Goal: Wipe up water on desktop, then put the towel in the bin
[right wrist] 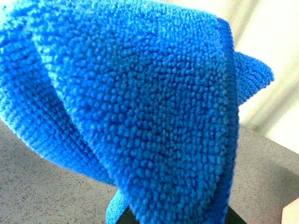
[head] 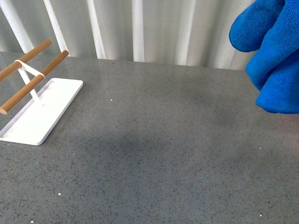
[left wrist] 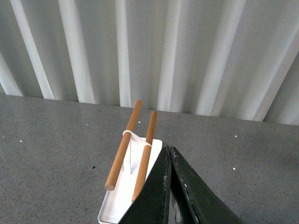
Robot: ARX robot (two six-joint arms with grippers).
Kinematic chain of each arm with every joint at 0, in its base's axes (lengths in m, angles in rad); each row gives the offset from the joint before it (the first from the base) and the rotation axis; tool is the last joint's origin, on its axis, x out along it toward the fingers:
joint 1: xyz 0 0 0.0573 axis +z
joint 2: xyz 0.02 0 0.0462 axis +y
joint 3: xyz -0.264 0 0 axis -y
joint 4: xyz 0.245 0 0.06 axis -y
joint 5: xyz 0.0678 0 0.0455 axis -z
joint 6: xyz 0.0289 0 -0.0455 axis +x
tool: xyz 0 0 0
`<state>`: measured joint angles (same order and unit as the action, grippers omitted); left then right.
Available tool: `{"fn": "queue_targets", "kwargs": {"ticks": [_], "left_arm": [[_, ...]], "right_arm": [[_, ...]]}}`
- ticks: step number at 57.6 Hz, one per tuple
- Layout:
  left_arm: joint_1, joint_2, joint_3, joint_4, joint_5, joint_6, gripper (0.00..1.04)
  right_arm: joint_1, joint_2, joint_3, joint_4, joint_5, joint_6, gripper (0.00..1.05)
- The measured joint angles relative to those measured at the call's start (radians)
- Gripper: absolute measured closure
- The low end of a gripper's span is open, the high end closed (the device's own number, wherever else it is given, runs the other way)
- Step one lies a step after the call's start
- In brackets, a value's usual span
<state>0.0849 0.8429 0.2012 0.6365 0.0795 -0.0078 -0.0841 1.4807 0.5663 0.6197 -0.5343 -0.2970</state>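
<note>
The blue fluffy towel [head: 273,56] hangs in the air at the upper right of the front view, lifted off the grey speckled desktop [head: 163,140]. In the right wrist view the towel [right wrist: 140,107] fills almost the whole picture and covers my right gripper, which is shut on it; only dark bits of the fingers show below the cloth. My left gripper [left wrist: 169,156] is shut with nothing in it, its black fingers pressed together above the desktop [left wrist: 56,154]. No water shows on the desktop. Only a bit of the bin is in view, at the right edge.
A white tray [head: 39,114] with two wooden rods [head: 32,81] on a white stand sits at the left of the desktop. The same tray [left wrist: 119,198] lies just beside my left gripper. White pleated curtains [head: 140,28] run behind the desktop's far edge.
</note>
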Motion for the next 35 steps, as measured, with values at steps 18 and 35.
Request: {"fn": "queue_targets", "kwargs": {"ticks": [18,35], "left_arm": [[-0.085,-0.156,-0.098,-0.06,-0.077,0.001,1.01],[-0.085,-0.311,-0.152,-0.161,-0.078,0.001,1.01]], "right_arm": [[0.029,-0.015,-0.014,-0.032,0.037,-0.018,1.0],[0.084,-0.063,-0.027,-0.09,0.097,-0.043,1.0]]}}
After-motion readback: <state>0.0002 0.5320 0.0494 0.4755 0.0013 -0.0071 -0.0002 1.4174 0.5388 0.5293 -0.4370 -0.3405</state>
